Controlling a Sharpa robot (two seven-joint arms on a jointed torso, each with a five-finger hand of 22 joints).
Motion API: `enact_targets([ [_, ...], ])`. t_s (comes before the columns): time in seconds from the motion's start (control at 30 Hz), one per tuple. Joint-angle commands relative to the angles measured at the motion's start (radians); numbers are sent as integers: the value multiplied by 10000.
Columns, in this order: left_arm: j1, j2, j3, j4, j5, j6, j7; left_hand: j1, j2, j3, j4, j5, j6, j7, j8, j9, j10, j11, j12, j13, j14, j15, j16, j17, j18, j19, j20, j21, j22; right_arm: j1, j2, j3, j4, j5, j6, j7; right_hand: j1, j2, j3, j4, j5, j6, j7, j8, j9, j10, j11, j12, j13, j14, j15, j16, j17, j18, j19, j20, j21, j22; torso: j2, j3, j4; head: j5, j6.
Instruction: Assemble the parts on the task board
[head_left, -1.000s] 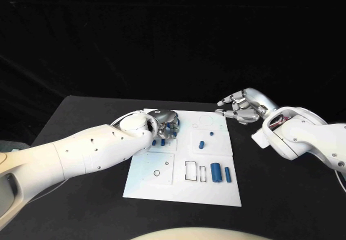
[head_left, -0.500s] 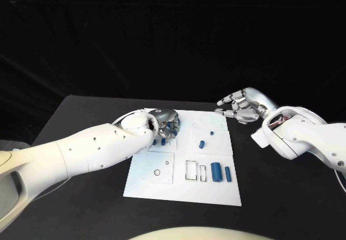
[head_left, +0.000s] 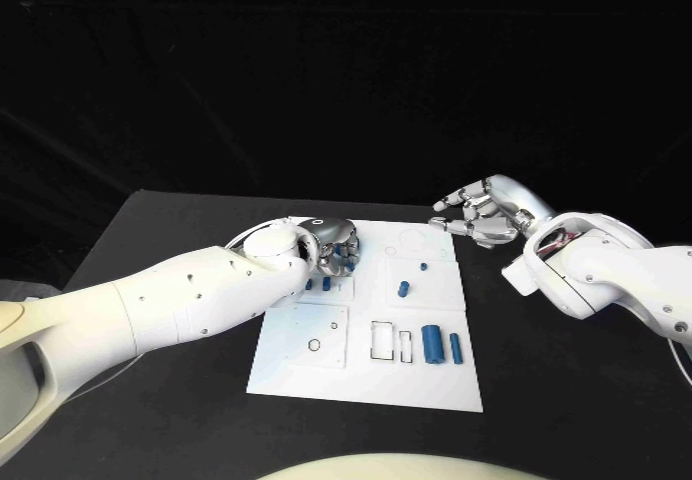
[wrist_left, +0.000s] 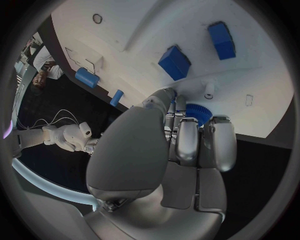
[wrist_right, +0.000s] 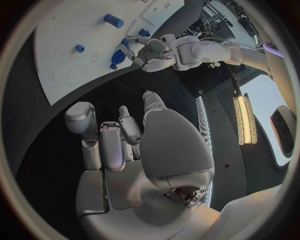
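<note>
the right hand (wrist_right: 125, 150) hangs over the black worktop (wrist_right: 37, 150), its fingers (wrist_right: 84, 125) loosely curled and apart with nothing between them. beyond its fingertips lies the white task board (wrist_right: 62, 45), carrying a blue cylinder (wrist_right: 114, 20) and a small blue peg (wrist_right: 80, 48). at the board's edge the left hand (wrist_right: 145, 52) holds a blue part (wrist_right: 120, 52), with another blue piece (wrist_right: 114, 65) beside it.
</note>
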Motion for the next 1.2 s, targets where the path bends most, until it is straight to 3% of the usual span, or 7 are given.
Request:
enact_targets([
  [0.03,-46,32,-29,8,69,402,73,-49,-46,108,-6,-55,-84,-55,-101,-46,54,22,-86,-45,78,8,36,-20,-62,55,4,36,1032,-6,5,0,12,-44,125,77,-3,98,-54,0,61,39,-35,67,11,-31,8,11,13,268,-68,-43,-3,137,-48,4,-37,-5,-2,1,1,-8,1],
  [0.47,-46,19,-25,-54,116,72,127,47,204,607,-340,-90,770,-85,103,-35,918,-156,-284,-38,113,-138,130,-4,-98,143,-110,171,1189,-6,0,0,17,-47,130,72,3,103,-52,-2,63,47,-38,73,12,-16,7,26,30,270,-69,-43,0,135,-40,3,-29,2,3,-1,-5,-19,7],
  [0.9,-49,-54,-5,0,420,-335,215,-91,155,712,-446,-131,880,-68,60,-71,1064,-154,-456,-54,116,-145,138,-43,-111,171,-134,213,1238,-6,7,0,-7,-49,122,80,3,103,-52,-2,63,47,-38,73,12,-16,7,26,30,270,-69,-43,0,135,-40,3,-29,2,-16,-7,-1,-34,58],
  [1.0,-49,-158,67,153,622,-307,215,-123,136,733,-458,-123,869,-56,35,-86,1066,-146,-498,-60,118,-139,140,-49,-112,175,-133,218,1244,-8,-1,0,-30,-49,120,78,3,103,-52,-2,63,47,-38,73,12,-16,7,26,30,270,-69,-43,0,135,-40,3,-29,2,-50,-11,24,-40,90],
  [1.2,-19,-612,325,707,918,-314,118,-167,105,752,-474,-120,876,-48,13,-100,1088,-137,-539,-63,117,-134,134,-74,-121,195,-129,243,1272,-17,-8,0,-91,-47,121,70,10,114,-51,-5,65,66,-43,87,17,-16,2,22,23,270,-72,-51,-6,140,-50,2,-62,-19,-99,-7,53,-26,104],
])
